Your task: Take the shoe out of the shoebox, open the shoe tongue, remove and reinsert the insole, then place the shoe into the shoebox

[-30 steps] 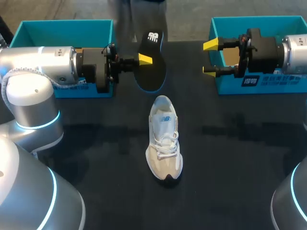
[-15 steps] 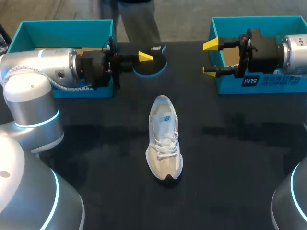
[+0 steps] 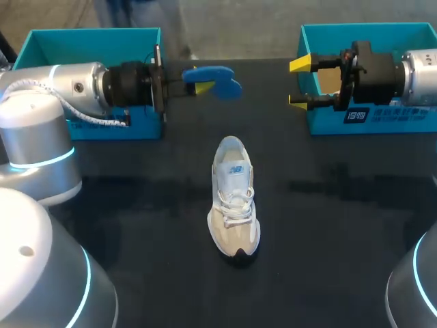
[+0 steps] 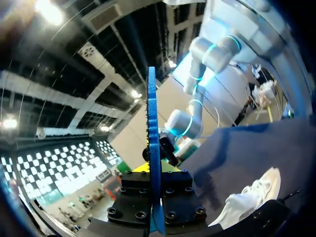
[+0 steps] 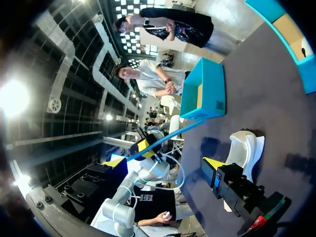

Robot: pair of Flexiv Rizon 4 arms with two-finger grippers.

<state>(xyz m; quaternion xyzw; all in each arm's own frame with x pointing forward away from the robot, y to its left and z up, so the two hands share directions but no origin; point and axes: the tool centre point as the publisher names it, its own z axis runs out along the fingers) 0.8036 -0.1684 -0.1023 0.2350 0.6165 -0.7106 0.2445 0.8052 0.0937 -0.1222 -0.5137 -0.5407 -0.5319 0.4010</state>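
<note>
A white and beige shoe point(image 3: 233, 198) stands on the black table's middle, heel toward the far side. Beyond it my left gripper point(image 3: 196, 83) is shut on the blue insole point(image 3: 213, 78), held steeply tilted above the table with its blue underside in view. In the left wrist view the insole point(image 4: 151, 138) shows edge-on, clamped between the fingers of the left gripper point(image 4: 151, 170), and the shoe point(image 4: 252, 195) lies off to one side. My right gripper point(image 3: 299, 82) is open and empty beside the right shoebox. From the right wrist the right gripper point(image 5: 163, 168) faces the insole point(image 5: 170, 134) and the shoe point(image 5: 244, 148).
A teal shoebox point(image 3: 116, 130) stands at the far left behind my left arm. A second teal shoebox point(image 3: 321, 124) stands at the far right, partly covered by my right arm. Bare black table surrounds the shoe.
My left wrist has rolled, turning the insole from its black top showing to steeply tilted with the blue underside in view. The right arm and the shoe have stayed put.
</note>
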